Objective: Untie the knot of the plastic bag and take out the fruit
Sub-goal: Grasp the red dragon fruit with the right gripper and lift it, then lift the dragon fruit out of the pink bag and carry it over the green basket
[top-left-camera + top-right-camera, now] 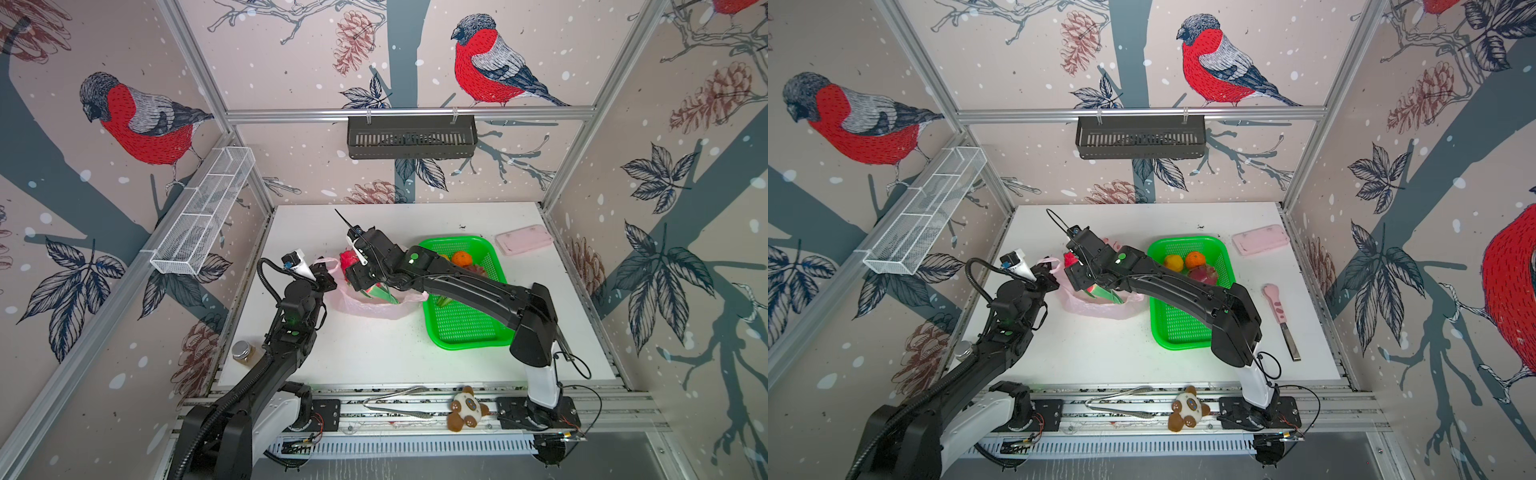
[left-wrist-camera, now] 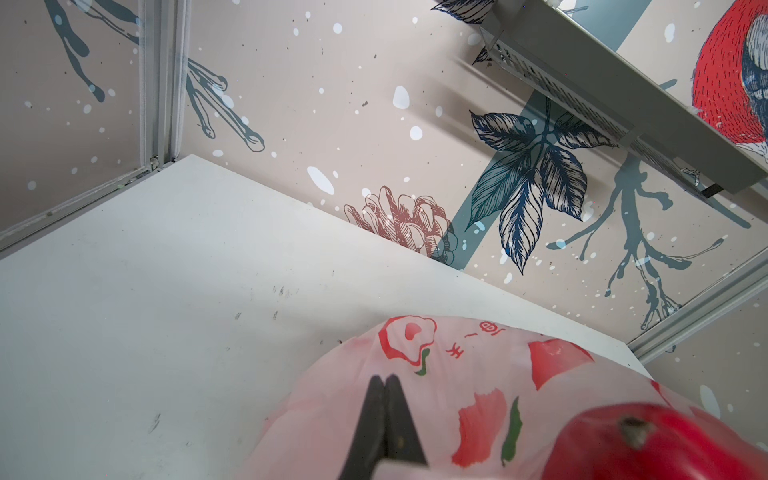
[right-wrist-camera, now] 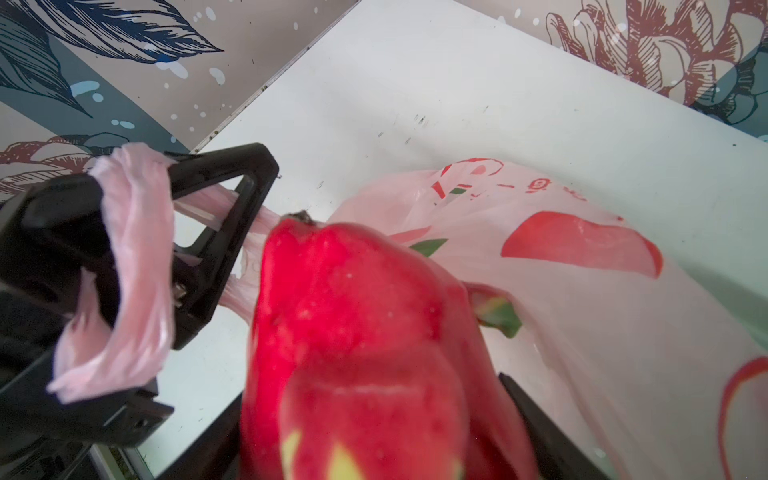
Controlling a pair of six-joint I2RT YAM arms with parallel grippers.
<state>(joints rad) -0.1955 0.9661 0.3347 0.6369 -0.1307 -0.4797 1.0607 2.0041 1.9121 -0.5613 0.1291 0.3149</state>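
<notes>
Far left, at the edge of the table [image 1: 374, 357]: glass jar [image 1: 242, 351] with a metal lid, beside the left arm.

Next, left gripper [image 2: 384, 379]: fingers pressed together, pinching the handle strip [image 3: 133, 249] of the plastic bag [image 1: 370, 307], with a loose loop of that strip draped over the gripper's body.

Bag itself: slumped on the table mid-scene, mouth open, between the two grippers.

Right gripper [image 3: 374, 403], reaching across to the bag: jaws spread wide around a magenta dragon fruit [image 1: 348, 262] and clamped on it. Stem end up, green-scaled end at the bag's mouth.

Further right, just beside the bag: green basket [image 1: 469, 345], holding a yellow citrus [image 1: 1173, 262], an orange citrus [image 1: 462, 258] and a second dragon fruit [image 1: 1202, 274], all at its far end.

Beyond, towards the far right corner: flat pink case [image 1: 524, 239]. Nearer along the right side, a pink-handled knife [image 1: 1281, 320] flat on the table.
</notes>
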